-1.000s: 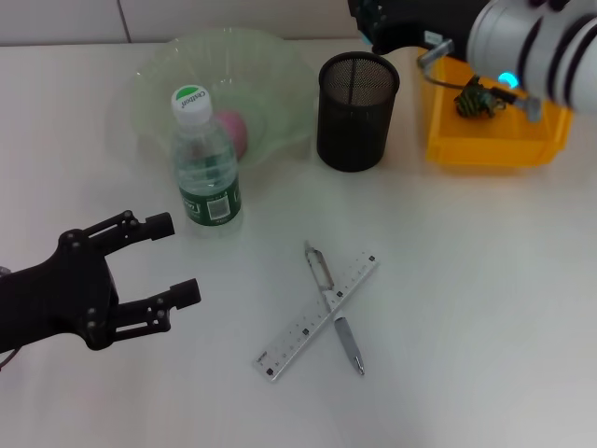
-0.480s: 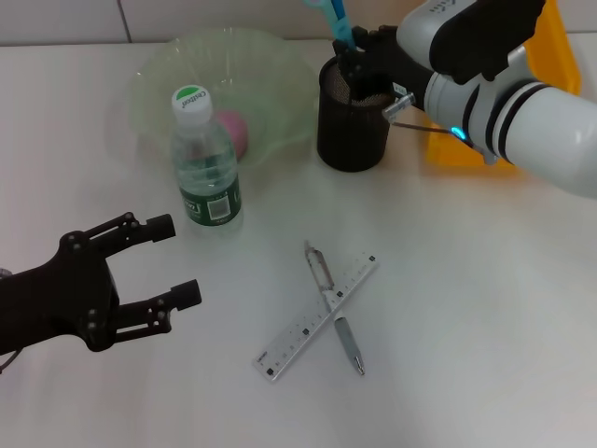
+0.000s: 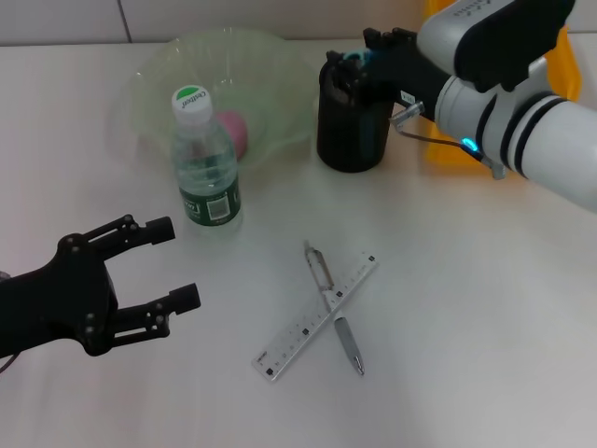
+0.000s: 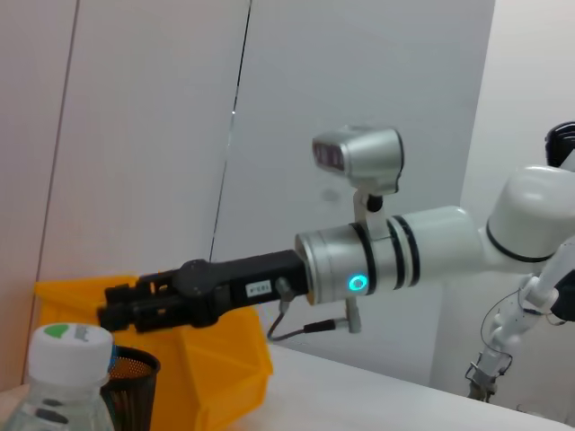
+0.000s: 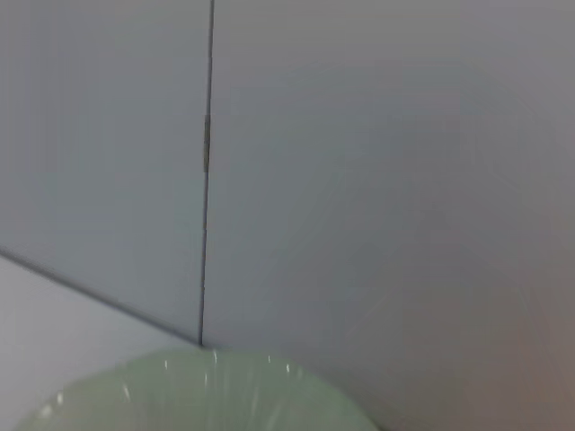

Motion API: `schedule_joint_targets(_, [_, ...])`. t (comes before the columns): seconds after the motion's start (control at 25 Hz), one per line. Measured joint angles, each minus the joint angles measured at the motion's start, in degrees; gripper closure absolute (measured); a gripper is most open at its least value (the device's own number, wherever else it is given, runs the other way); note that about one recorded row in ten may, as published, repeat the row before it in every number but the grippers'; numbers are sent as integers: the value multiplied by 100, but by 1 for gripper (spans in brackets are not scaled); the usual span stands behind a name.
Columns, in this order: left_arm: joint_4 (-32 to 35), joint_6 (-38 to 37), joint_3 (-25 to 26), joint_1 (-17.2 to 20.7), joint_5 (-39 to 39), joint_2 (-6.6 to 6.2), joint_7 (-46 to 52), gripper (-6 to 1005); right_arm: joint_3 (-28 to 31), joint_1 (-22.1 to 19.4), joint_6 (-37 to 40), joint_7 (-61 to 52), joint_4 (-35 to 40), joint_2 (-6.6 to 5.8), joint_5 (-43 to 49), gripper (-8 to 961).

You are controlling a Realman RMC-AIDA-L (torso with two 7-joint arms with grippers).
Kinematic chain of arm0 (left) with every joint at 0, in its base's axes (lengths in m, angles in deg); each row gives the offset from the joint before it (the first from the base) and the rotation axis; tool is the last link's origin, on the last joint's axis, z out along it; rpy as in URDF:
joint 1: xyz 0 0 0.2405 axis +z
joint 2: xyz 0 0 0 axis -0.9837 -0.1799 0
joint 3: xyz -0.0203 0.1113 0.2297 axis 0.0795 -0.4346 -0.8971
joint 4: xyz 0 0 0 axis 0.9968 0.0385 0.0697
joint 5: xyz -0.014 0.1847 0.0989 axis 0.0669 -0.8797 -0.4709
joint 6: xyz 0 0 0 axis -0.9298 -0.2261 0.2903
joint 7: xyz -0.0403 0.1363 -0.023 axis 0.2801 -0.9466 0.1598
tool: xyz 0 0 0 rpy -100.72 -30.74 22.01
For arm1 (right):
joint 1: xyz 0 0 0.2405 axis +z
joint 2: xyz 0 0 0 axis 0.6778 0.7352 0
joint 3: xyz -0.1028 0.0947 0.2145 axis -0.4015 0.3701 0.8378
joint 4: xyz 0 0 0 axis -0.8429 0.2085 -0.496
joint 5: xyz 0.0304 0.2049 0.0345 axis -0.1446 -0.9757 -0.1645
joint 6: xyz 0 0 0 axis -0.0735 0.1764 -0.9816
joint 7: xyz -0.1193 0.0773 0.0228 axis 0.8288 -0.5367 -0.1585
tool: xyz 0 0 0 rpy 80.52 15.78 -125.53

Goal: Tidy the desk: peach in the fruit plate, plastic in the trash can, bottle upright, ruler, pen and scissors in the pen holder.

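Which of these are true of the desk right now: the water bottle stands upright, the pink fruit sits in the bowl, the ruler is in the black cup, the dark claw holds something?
1. The clear plastic water bottle with a white cap stands upright. True.
2. The pink peach lies in the pale green glass fruit plate. True.
3. The silver ruler is in the black mesh pen holder. False: it lies on the desk, crossing the silver pen.
4. The left gripper holds something. False: it is open and empty.
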Motion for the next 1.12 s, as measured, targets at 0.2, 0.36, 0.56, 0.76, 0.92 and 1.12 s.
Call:
schedule_joint_targets(0.2, [13,-137,71,30,45,-3,-34,158,46,-934,475,-220,1551,-32,-18,491])
schedule_joint_targets(0.36, [16,-185,124,31,50,-12,-37,158,329,-1307,1243,-226,2349,-34,-336,415])
schedule_joint_targets(0.56, [17,-201,155,30,53,-31,-44,158,1545,-1580,3405,1005,2655,-32,-2403,332])
schedule_joint_targets(0.76, [17,-201,159,37,54,-43,-47,158,3503,-1374,6602,2986,819,-49,-5243,337])
schedule_joint_targets(0.92, [17,-218,161,31,46,-52,-12,158,4863,-852,8202,3146,-306,-154,-5222,338])
schedule_joint_targets(1.12, [114,-273,119,-24,14,-7,212,158,6128,-347,9301,3698,-1362,-460,-3361,339])
